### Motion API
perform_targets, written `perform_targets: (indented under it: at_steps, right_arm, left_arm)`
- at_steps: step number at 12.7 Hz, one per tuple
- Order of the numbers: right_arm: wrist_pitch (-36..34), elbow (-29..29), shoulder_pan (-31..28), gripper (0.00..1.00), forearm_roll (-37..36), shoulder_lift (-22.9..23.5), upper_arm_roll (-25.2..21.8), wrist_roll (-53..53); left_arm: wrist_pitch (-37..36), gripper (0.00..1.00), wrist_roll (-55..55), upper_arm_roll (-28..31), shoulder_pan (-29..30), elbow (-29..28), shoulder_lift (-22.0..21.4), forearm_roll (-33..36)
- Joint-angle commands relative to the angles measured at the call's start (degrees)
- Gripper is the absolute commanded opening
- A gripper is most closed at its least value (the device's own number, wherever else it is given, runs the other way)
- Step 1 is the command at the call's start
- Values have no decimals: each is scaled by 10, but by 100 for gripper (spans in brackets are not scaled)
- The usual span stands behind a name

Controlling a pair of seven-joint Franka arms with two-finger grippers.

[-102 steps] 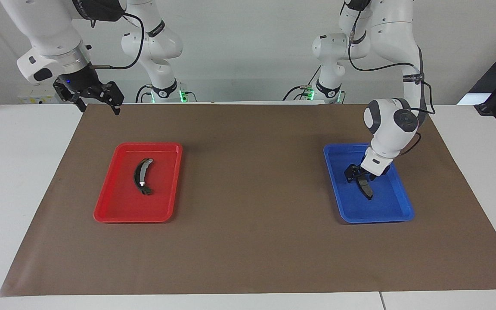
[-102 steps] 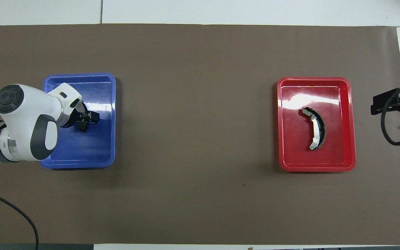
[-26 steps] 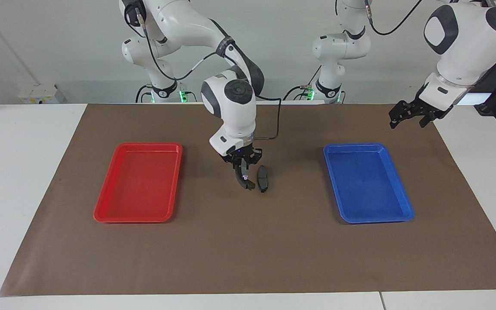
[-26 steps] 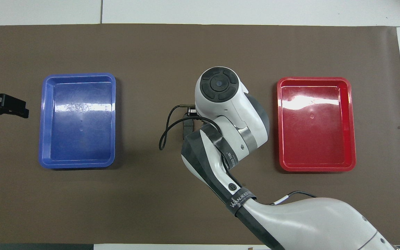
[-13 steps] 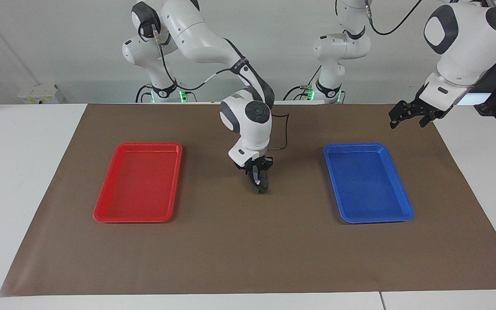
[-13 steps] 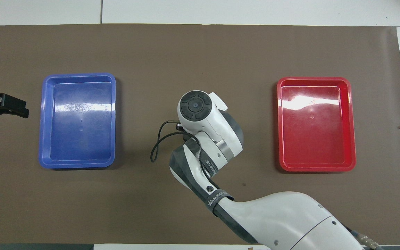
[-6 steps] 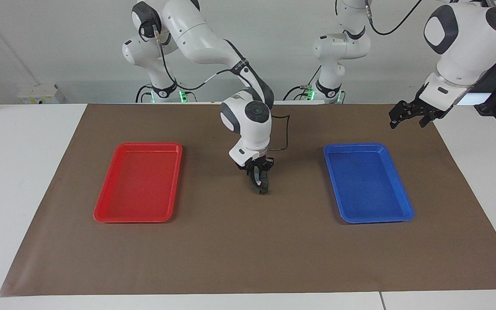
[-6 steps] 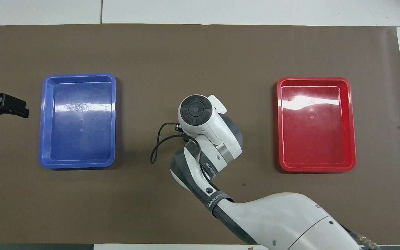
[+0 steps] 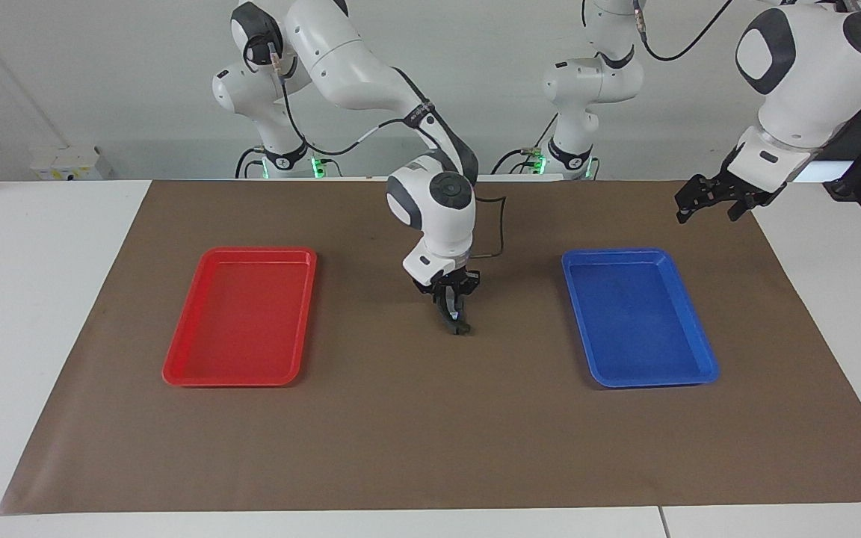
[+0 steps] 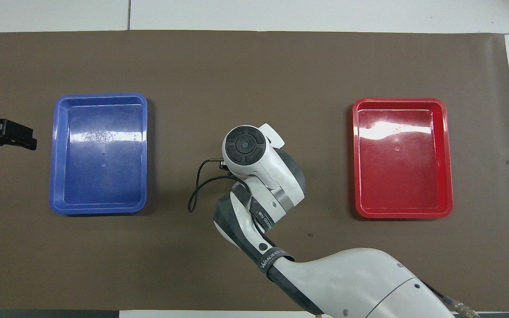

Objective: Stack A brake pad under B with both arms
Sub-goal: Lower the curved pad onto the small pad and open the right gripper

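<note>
Brown mat [image 9: 430,433] over the tabletop [image 9: 34,314]. My right arm [image 9: 371,75] sweeps in to mid-mat with its wrist bent straight down, and my left arm [image 9: 804,67] waits high at its own end. Red tray [image 9: 176,371] and blue tray [image 9: 708,368] sit well apart, one toward each arm's end. My left end effector [image 9: 705,203] hangs with fingers apart over the mat's edge, beside the blue tray. My right end effector [image 9: 451,305] points down between the trays, clamped on B [image 9: 451,320]. B's long axis runs toward and away from me, lower end on the mat. A brake pad [image 9: 465,329] lies there touching B, though I can't tell whether B sits on it. From overhead my wrist hides all that.
</note>
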Motion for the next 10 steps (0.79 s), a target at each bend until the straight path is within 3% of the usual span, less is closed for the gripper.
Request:
perform_targets:
  at_steps: [1, 4, 5, 7, 8, 9, 10]
  right_arm:
    - [11, -20, -3, 0, 4, -16, 1, 8]
    - [12, -22, -3, 1, 3, -16, 1, 9]
    - [18, -26, -4, 10, 3, -16, 1, 9]
    - [20, -27, -5, 10, 4, -16, 1, 9]
    - [20, -27, -5, 23, 4, -16, 1, 10]
    - [20, -28, -4, 95, 4, -16, 1, 13]
    - [16, -25, -4, 99, 4, -17, 1, 16]
  left_arm:
    - [-1, 100, -5, -2, 2, -10, -12, 3]
    - [-1, 100, -5, -2, 2, -10, -12, 3]
    - [-1, 100, -5, -2, 2, -10, -12, 3]
    - [-1, 100, -4, -2, 2, -10, -12, 3]
    - [-1, 100, -4, -2, 2, -10, -12, 3]
    - [-1, 100, -4, -2, 3, -10, -12, 3]
    - [-1, 100, -5, -2, 2, -10, -12, 3]
